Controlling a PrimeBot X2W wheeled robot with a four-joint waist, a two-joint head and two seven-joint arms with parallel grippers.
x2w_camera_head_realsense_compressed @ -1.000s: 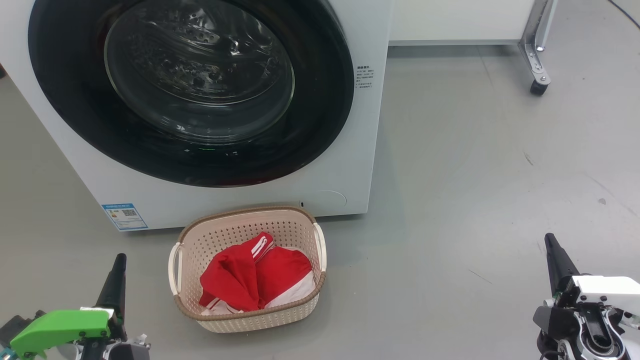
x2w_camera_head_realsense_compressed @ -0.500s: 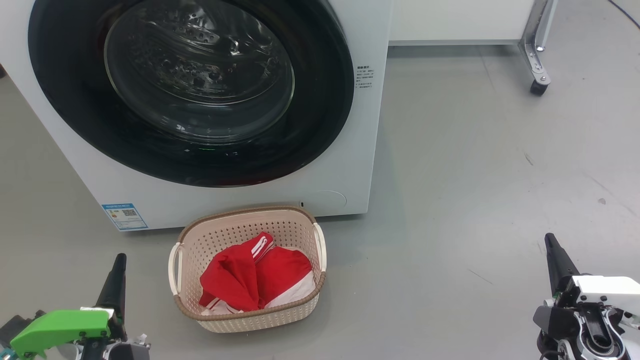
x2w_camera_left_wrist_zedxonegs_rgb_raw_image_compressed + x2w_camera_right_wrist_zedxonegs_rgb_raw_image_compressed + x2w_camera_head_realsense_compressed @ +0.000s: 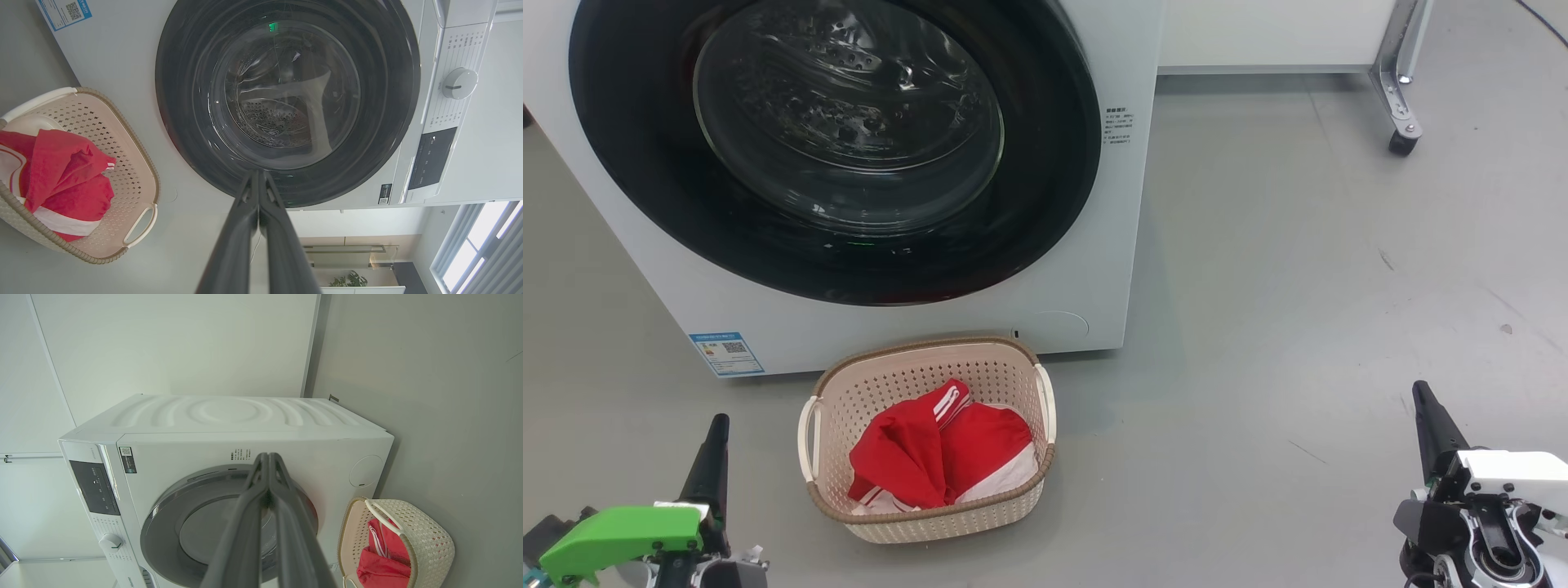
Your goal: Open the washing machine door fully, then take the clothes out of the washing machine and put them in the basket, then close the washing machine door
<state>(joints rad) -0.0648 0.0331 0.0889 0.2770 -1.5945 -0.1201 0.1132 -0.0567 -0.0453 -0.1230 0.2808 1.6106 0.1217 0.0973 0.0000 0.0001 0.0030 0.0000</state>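
Note:
The washing machine [image 3: 1094, 269] stands white at the top of the head view, its door [image 3: 1045, 163] with the black rim and glass bowl lying flush against the front. On the floor before it sits the cream basket [image 3: 833, 384], and the red clothes [image 3: 931, 457] with white stripes lie inside. My left gripper [image 3: 717, 425] is shut at the lower left, apart from the basket. At the lower right my right gripper [image 3: 1421, 392] is shut too, holding nothing. The left wrist view shows the door [image 3: 184, 102], the basket [image 3: 135, 163] and the clothes [image 3: 65, 171]; the right wrist view shows the machine [image 3: 229, 416] and the basket [image 3: 433, 539].
Grey floor [image 3: 1298, 286] stretches to the right of the machine. A metal frame leg on a caster [image 3: 1401, 139] stands at the upper right. The machine's control panel with a white dial [image 3: 459, 83] appears in the left wrist view.

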